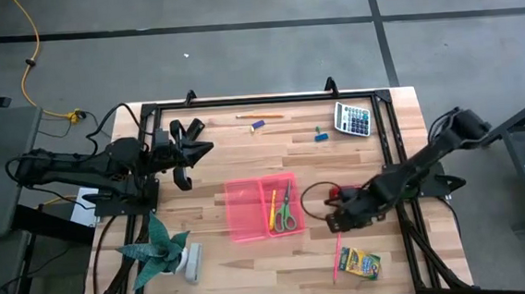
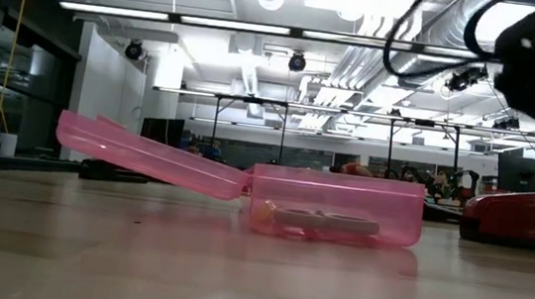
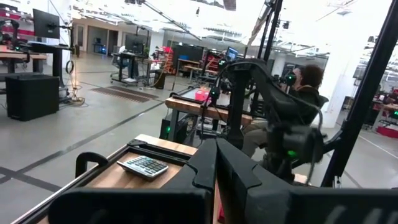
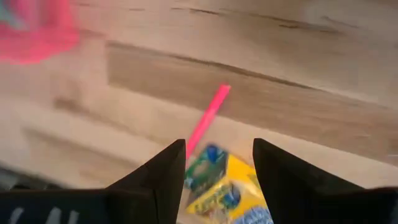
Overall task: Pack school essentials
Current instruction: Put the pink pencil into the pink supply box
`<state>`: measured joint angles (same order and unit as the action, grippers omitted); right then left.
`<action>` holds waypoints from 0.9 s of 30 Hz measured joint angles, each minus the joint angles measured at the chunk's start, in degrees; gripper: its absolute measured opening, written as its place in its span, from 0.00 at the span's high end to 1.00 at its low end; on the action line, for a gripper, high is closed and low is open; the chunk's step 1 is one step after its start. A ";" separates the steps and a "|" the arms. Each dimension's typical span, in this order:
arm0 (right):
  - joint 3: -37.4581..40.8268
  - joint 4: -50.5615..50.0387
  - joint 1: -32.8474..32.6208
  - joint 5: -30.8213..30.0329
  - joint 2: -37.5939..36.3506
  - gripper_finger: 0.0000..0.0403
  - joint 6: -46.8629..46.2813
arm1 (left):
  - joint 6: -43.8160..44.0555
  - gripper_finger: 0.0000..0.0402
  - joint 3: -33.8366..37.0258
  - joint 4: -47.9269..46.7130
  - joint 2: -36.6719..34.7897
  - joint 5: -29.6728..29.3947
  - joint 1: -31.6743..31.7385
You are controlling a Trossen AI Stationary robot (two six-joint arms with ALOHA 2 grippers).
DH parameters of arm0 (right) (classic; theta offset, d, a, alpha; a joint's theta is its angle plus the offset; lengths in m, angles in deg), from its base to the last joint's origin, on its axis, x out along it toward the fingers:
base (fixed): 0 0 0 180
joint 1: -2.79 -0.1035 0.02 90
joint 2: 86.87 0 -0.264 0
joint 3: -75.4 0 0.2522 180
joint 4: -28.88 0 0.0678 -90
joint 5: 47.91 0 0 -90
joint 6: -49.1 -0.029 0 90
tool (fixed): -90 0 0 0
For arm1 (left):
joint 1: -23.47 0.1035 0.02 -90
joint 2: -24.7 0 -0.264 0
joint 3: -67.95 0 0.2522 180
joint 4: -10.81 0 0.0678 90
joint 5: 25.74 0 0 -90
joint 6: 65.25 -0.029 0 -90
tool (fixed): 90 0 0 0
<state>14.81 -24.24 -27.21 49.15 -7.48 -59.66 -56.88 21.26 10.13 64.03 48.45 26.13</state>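
An open pink plastic case (image 1: 248, 208) lies in the middle of the table; green-handled scissors (image 1: 286, 210) and a yellow pencil (image 1: 272, 209) lie in its right half. A pink pen (image 1: 336, 258) and the yellow-green crayon box (image 1: 359, 263) lie near the table's near edge. My right gripper (image 1: 335, 223) hovers open above them; in its wrist view (image 4: 219, 146) the crayon box (image 4: 224, 186) and pen (image 4: 208, 115) show between the fingers, untouched. An orange pencil (image 1: 259, 117), a blue eraser (image 1: 258, 125) and a green eraser (image 1: 319, 134) lie near the far edge. My left gripper (image 1: 198, 151) waits, shut and raised, at the table's left.
A calculator (image 1: 352, 118) sits at the far right corner. A green toy plant in a grey pot (image 1: 168, 251) lies at the near left corner. A red object (image 1: 336, 195) sits just beside my right gripper. Bare wood lies between the case and the far-edge items.
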 joint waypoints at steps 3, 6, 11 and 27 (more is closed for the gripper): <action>0.00 1.82 -0.76 -1.79 3.87 0.55 -5.03 | -0.01 1.00 0.00 0.00 0.00 0.02 0.00; 0.00 5.56 -0.83 -2.64 7.34 0.55 -7.09 | 0.05 1.00 0.00 -0.02 0.00 0.04 0.00; 0.00 9.83 -0.83 -0.89 11.97 0.55 -8.23 | 0.47 1.00 0.00 -0.08 0.00 0.12 0.00; -0.06 8.60 -0.81 1.68 14.43 0.80 -9.85 | 1.98 1.00 0.00 -2.21 0.00 0.17 0.00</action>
<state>14.75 -15.64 -28.02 50.84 6.95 -69.51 -54.91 21.26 7.92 64.03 48.62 26.13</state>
